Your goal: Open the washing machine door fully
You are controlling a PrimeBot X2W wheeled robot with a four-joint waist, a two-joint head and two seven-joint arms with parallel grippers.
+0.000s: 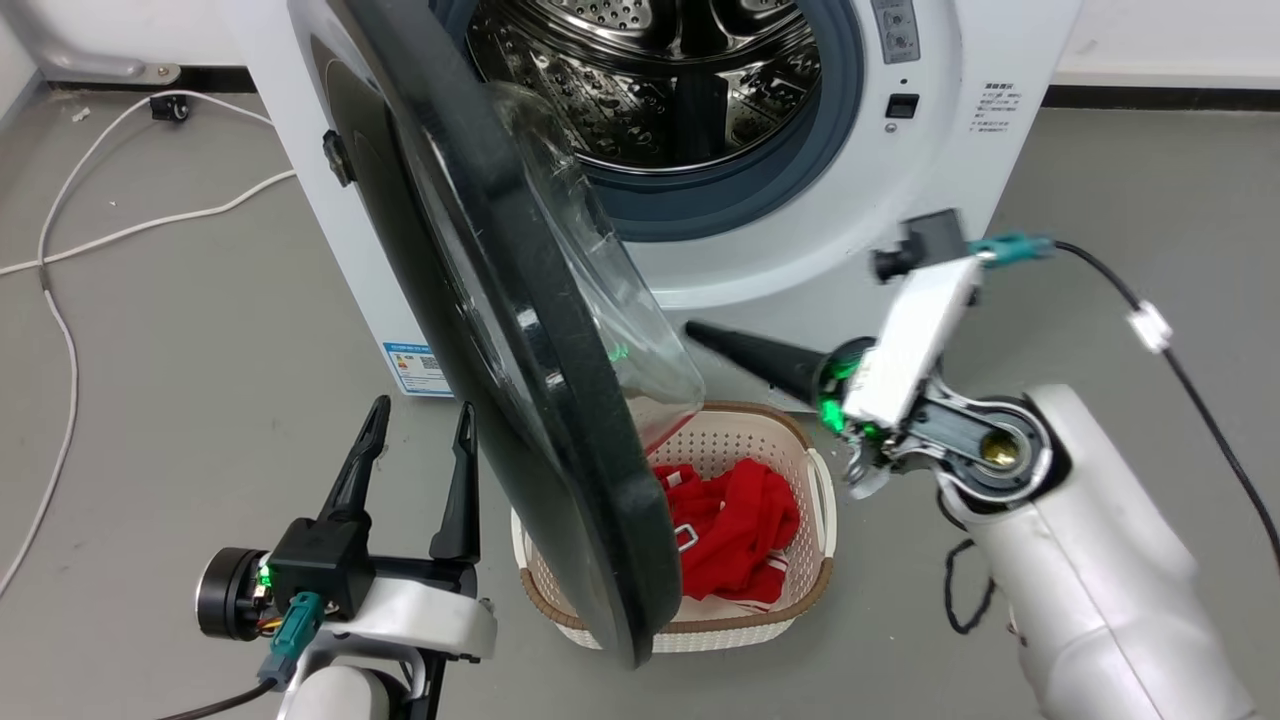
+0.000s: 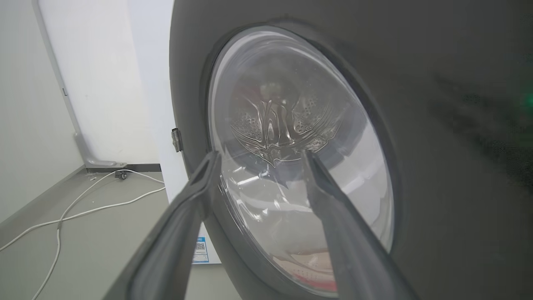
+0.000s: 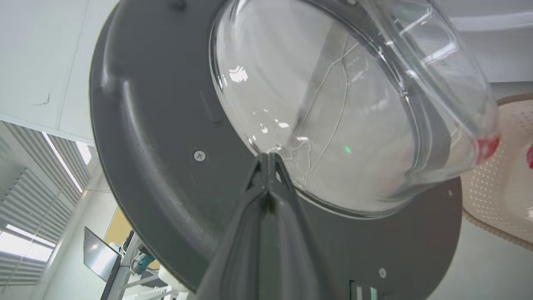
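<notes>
Centre frame: washing machine door [image 1: 520, 330] half open. Blue label [image 1: 418, 368] low on washing machine [image 1: 900, 200], print too small to read. Left gripper [image 1: 423, 405] fingers spread, empty; right gripper [image 1: 697, 331] fingers pressed together.

We see a cream perforated laundry basket [image 1: 745, 440] standing on the grey floor [image 1: 180, 400], with red clothing [image 1: 745, 530] heaped inside it. White cables [image 1: 150, 224] trail across the floor at our left.

Left tool [image 1: 423, 406] upright, spread, right tool [image 1: 700, 332] pinched together
</notes>
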